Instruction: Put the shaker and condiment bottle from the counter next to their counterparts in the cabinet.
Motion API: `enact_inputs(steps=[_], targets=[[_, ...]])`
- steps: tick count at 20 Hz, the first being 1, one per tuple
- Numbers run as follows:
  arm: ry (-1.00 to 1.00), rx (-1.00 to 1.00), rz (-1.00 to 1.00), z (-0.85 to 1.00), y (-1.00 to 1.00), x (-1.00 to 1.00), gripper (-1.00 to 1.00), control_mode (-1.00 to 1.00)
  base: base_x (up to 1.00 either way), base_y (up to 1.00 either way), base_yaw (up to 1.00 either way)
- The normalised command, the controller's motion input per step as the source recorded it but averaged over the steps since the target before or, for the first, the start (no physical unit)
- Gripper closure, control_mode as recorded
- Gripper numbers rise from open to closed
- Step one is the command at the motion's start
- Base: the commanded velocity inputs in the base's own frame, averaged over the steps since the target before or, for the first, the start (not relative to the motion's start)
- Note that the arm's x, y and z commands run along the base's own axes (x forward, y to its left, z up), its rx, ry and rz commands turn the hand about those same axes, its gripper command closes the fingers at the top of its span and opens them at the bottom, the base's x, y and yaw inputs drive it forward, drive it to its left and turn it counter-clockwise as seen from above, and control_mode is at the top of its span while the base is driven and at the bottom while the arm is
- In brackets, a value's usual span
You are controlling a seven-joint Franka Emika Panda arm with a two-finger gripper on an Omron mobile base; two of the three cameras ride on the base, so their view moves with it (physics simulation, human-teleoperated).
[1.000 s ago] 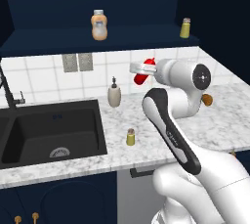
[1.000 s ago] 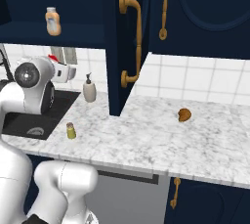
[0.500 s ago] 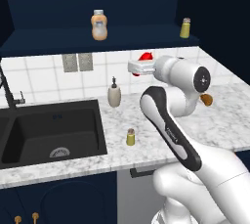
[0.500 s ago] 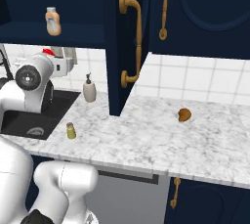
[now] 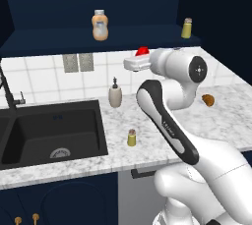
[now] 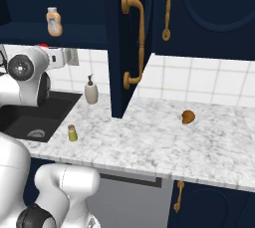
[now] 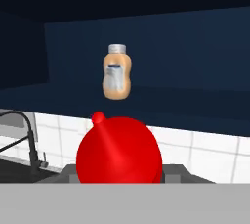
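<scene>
My gripper (image 5: 133,63) is shut on the condiment bottle (image 5: 142,51), a bright red squeeze bottle, and holds it just below the cabinet (image 5: 59,40) shelf. From the hand, the condiment bottle (image 7: 118,152) sits between the jaws with its nozzle pointing up and left toward the orange-beige counterpart bottle (image 7: 116,74) on the shelf. The pale yellow counterpart shaker (image 5: 186,28) stands at the shelf's right end. The olive-yellow shaker (image 5: 131,138) stands upright on the counter (image 5: 224,118) near its front edge, right of the sink. From the right, I see the gripper (image 6: 67,57), the shaker (image 6: 72,133) and the orange-beige bottle (image 6: 54,22).
A black sink (image 5: 49,130) with a dark faucet (image 5: 10,91) lies to the left. A beige pump dispenser (image 5: 115,95) stands by the tiled wall. A small brown item (image 6: 188,117) lies on the counter to the right. An open navy cabinet door (image 6: 124,43) with a brass handle juts out.
The arm has lifted the red bottle up and toward the shelf, and the hand has turned. The shaker and the shelf items have stayed put.
</scene>
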Motion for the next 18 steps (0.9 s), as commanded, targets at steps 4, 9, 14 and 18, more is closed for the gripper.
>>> enact_inputs(steps=[4,9,14,18], targets=[[0.09,-0.03,0.00,0.20,-0.01,0.02,1.00,-1.00,0.00,0.00,0.00],[-0.07,-0.01,0.00,0.25,0.00,0.15,1.00,-1.00,0.00,0.00,0.00],[-0.09,0.00,0.00,0.43,0.00,0.00,1.00,-1.00,0.00,0.00,0.00],[-0.09,0.00,0.00,0.39,0.00,0.00,1.00,-1.00,0.00,0.00,0.00]])
